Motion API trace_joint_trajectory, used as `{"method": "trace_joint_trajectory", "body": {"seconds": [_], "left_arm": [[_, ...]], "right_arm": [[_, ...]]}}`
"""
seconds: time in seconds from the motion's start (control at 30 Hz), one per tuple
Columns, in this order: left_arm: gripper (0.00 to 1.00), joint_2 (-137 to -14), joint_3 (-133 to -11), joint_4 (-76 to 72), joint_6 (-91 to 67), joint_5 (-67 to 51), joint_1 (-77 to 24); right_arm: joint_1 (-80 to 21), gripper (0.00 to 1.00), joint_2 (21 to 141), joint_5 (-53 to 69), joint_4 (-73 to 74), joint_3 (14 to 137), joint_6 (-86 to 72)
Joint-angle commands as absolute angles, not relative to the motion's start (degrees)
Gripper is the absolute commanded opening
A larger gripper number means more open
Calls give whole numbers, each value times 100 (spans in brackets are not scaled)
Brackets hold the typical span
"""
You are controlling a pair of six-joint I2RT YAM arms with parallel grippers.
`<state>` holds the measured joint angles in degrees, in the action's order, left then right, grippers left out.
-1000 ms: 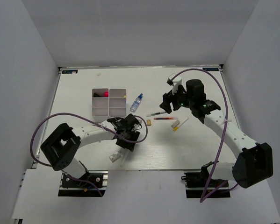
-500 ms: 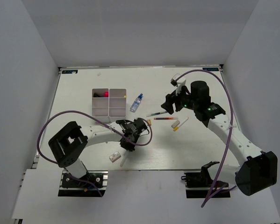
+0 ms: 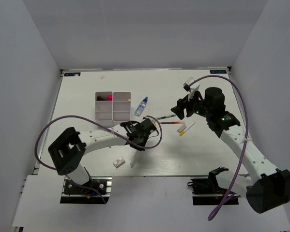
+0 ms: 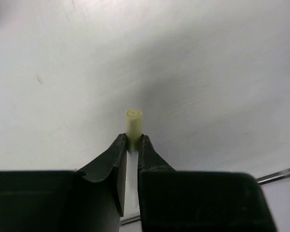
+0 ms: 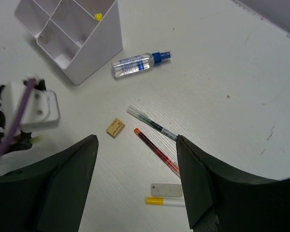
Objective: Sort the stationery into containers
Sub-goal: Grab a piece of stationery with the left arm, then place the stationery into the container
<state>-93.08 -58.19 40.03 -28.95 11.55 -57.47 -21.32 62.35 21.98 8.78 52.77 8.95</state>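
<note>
You're pinching the stick w/ the L claw, near the box. Hold tight & lift it up & over to the box, fast. R claw is hanging open, holding nothing.

One four-cell box; one spray bottle; two thin pens (green pen, red pen); one yellow-ended marker; one grey block; one white stick; one white block; one tan piece; inside the box, one pink item, one yellow item.
</note>
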Motion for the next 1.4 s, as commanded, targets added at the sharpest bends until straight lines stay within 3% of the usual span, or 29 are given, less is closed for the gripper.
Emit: {"method": "trace_joint_trajectory", "body": {"seconds": [0.0, 0.1, 0.23, 0.27, 0.3, 0.4, 0.67, 1.3, 1.37], "left_arm": [[0, -8343, -6231, 3323, -2777, 1755, -5678], [0, -8104, -6468, 2981, -2646, 2292, -5564], [0, -7919, -6609, 2287, -2505, 3179, -5458], [0, -7919, -6662, 2120, -2427, 3634, -5397], [0, -7919, -6662, 1614, -2173, 3908, -5396], [0, -7857, -6295, 333, -1673, 4814, -5283], [0, -8427, -6292, -2073, -449, 5941, -4721], [0, -10125, -6900, -3111, -149, 5827, -3560], [12, -10125, -6820, -3111, -202, 5766, -3560]], "right_arm": [[-2048, 71, 5934, 2110, 554, 5186, 818], [-2004, 66, 5784, 2074, 422, 5080, 765], [-1986, 46, 5704, 2127, 343, 5010, 747], [-1986, 34, 5713, 2144, 351, 5001, 738], [-1995, 28, 5713, 2188, 360, 4984, 738], [-1960, 16, 5730, 2250, 325, 4957, 738], [-1969, 16, 5695, 2303, 255, 4878, 738], [-1969, 21, 5695, 2347, 220, 4834, 791], [-1951, 26, 5704, 2364, 220, 4834, 782]]}}
